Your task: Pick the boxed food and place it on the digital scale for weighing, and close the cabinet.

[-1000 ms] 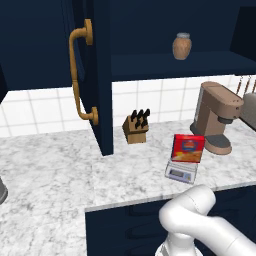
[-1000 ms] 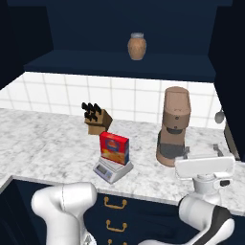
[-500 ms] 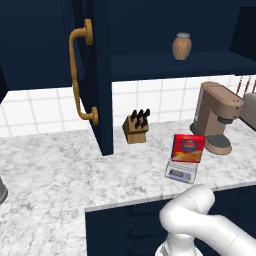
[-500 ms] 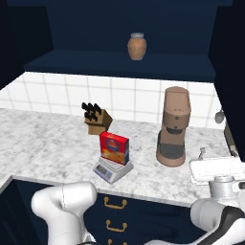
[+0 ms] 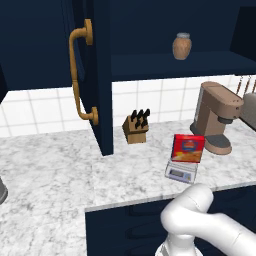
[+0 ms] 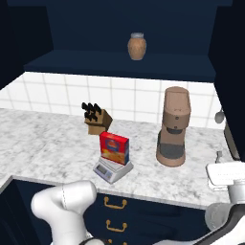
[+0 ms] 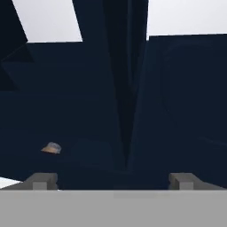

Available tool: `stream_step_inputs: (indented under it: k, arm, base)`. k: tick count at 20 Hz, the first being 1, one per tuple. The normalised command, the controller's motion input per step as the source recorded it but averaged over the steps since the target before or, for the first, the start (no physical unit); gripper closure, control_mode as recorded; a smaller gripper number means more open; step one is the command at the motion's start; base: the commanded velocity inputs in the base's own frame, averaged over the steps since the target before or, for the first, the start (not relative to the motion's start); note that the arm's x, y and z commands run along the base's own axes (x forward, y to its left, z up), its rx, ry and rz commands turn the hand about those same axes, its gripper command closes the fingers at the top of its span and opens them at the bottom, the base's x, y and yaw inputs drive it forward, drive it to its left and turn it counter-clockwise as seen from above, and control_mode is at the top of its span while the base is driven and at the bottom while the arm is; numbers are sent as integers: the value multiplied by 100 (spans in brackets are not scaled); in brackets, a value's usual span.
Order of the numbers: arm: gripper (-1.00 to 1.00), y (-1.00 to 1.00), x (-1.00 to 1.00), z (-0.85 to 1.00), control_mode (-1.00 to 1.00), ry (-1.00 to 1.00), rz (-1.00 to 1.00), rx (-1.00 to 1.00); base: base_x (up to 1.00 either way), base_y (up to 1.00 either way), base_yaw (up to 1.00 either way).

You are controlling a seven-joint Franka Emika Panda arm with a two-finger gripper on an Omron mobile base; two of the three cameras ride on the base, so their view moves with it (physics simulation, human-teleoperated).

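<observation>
The boxed food (image 5: 188,148) stands upright on the digital scale (image 5: 180,173), on the marble counter in front of the coffee machine. From the right base view the red box (image 6: 115,148) and the scale (image 6: 112,170) sit left of centre. The cabinet door (image 5: 95,75) with its brass handle (image 5: 78,75) stands open, swung out toward me. My gripper (image 7: 113,181) is open and holds nothing; its fingertips (image 7: 42,181) are wide apart. It faces dark navy cabinet panels. The white hand (image 6: 226,174) hovers low at the right, well away from the box.
A tan jar (image 5: 182,46) stands on the shelf inside the cabinet. A knife block (image 5: 136,128) and a brown coffee machine (image 5: 215,117) stand at the back of the counter (image 5: 50,170). Another navy door (image 6: 230,72) fills the right edge, close to the hand.
The hand has drifted to the right and slightly lower in the right base view. The box, scale and cabinet door have not moved.
</observation>
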Motion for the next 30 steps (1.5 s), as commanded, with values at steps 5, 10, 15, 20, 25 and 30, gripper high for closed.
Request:
stream_step_inputs:
  k: [5,10,15,20,25,30]
  arm:
    - [-100,-39,0,1,-100,9,0,3]
    - [-100,-49,-15,26,-100,4,0,6]
    - [-100,-35,-20,39,-100,4,0,4]
    - [-100,38,-36,76,-100,0,7,2]
    - [-100,62,-40,99,-100,-17,11,0]
    - [-100,78,-20,100,-100,-25,13,0]
  base:
    - [0,0,0]
    - [0,0,0]
    - [0,0,0]
    - [0,0,0]
    - [0,0,0]
    - [0,0,0]
